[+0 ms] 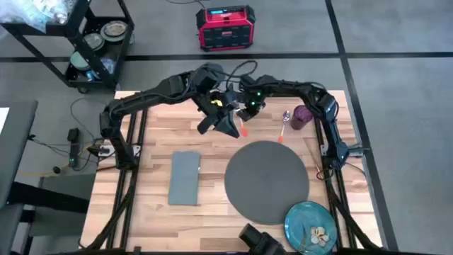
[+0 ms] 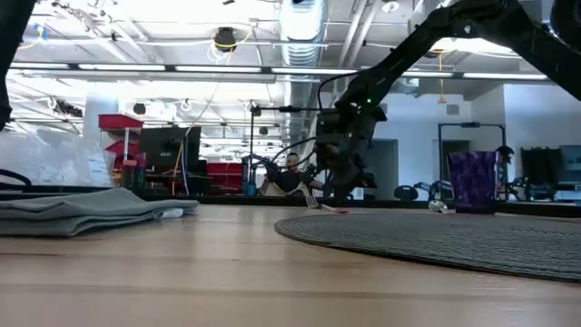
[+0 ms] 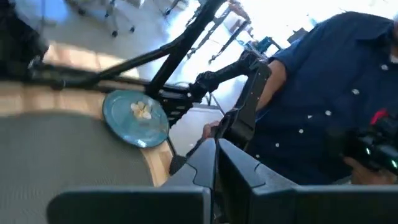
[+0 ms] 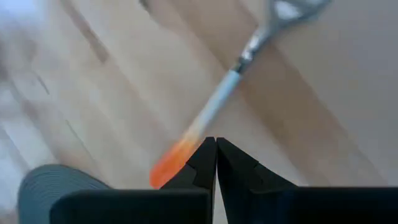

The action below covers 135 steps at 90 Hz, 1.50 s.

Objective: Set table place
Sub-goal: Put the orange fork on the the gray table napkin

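My right gripper [image 4: 216,144], fingers pressed together and empty, hovers over the orange-handled fork [image 4: 211,115] beside the mat [image 1: 267,180]; next it must open to grasp the handle.

Table [image 1: 156,219] with mat [image 1: 267,180], napkin [image 1: 185,177], plate [image 1: 311,225]

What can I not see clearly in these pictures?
1. Right wrist view: the utensil has its head blurred and cut by the edge; fork or spoon, unclear.
2. High view: the arms hide that utensil except its orange end.
3. Right wrist view: whether the right gripper touches it, unclear.
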Each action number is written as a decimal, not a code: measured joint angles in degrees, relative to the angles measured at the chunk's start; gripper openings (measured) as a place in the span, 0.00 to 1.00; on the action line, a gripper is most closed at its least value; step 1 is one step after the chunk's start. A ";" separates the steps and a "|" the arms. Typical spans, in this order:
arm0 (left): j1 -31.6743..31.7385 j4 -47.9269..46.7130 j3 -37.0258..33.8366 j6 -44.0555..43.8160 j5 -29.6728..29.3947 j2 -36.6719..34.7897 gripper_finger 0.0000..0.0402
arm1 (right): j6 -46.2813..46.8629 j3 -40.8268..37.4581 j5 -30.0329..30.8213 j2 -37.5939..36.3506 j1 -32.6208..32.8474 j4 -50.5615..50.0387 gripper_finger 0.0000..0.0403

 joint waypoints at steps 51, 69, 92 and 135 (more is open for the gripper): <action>-0.14 -39.18 0.02 -16.92 -81.28 -14.50 0.00 | 3.46 0.10 0.26 2.83 3.06 -0.80 0.00; -2.49 -39.14 0.02 -16.47 -82.01 -14.75 0.00 | 1.42 1.23 1.89 3.90 6.11 -1.25 0.00; -2.33 -36.76 0.02 -11.65 -78.89 -8.11 0.00 | -0.82 6.52 1.63 -0.01 8.08 -5.33 0.00; 0.96 -27.48 0.00 -12.14 -72.53 11.91 0.00 | -3.29 7.58 12.61 -33.70 1.12 -12.03 0.00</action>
